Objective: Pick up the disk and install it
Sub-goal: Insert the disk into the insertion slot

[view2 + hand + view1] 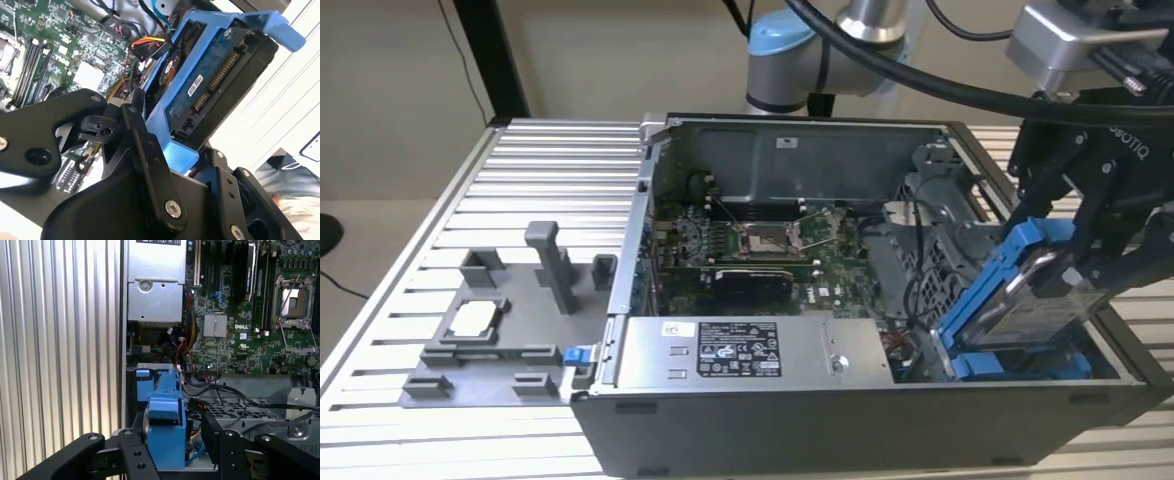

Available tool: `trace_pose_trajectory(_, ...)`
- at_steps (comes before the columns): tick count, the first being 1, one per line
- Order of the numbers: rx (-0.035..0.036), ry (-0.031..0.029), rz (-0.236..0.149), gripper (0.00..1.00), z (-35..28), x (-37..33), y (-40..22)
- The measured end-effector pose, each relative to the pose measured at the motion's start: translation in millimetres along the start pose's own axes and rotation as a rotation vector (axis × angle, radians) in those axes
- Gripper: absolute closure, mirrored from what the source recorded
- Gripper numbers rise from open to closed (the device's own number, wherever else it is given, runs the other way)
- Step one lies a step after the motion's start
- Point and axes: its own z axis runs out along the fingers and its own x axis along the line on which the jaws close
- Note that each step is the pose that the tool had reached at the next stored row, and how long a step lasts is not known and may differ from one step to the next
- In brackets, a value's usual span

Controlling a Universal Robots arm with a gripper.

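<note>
Pinching the blue-framed disk [1027, 300], the end effector [1074, 268] is positioned over the drive bay [1014, 365] of the case [854, 430], four o'clock in the exterior view; the tilt is judged to aid insertion.

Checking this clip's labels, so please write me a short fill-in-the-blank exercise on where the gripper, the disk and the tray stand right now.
1. The gripper has its jaws ____ on the disk.
2. The plastic bracket framing the disk is ____.
3. The disk is tilted at the exterior view's ____ end of the open computer case.
4. The grey tray lies to the exterior view's ____ of the case.

Missing words: shut; blue; right; left.
</note>
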Motion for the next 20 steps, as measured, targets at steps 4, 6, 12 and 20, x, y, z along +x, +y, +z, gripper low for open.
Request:
trace_pose_trajectory(4, 0.0, 0.0003, 0.0, 0.0, 0.1, 0.1, 0.0)
trace_pose_trajectory(6, 0.0001, 0.0003, 0.0, 1.0, 0.1, 0.1, 0.0)
trace_pose_trajectory(12, 0.0001, 0.001, 0.0, 1.0, 0.0, 0.0, 0.0)
trace_pose_trajectory(20, 0.0003, 0.0011, 0.0, 1.0, -12.4, -0.6, -0.4)
